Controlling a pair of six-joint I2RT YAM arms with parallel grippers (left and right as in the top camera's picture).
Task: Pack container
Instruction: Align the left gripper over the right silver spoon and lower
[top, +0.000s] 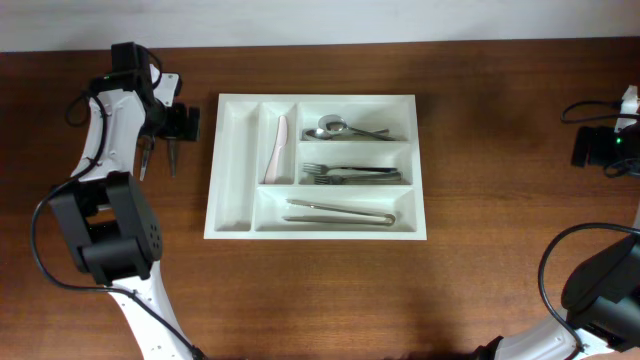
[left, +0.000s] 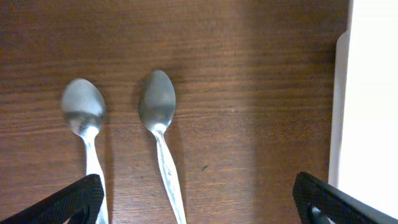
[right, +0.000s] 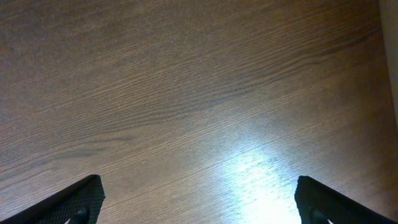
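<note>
The white cutlery tray (top: 228, 215) lies mid-table; its rim also shows at the right edge of the left wrist view (left: 367, 106). It holds spoons (top: 340, 128), forks (top: 350, 173), tongs (top: 340, 212) and a white knife (top: 277, 150). Two loose metal spoons (left: 157, 102) (left: 83, 107) lie side by side on the wood just left of the tray, and they show in the overhead view (top: 172, 155) (top: 144, 158). My left gripper (left: 199, 211) is open and empty above their handles (top: 178, 124). My right gripper (right: 199, 205) is open and empty over bare wood at the far right (top: 600, 148).
The tray's leftmost narrow compartment (top: 232, 165) holds nothing. Cables run along both table ends (top: 590, 108). The table's far edge meets a pale wall.
</note>
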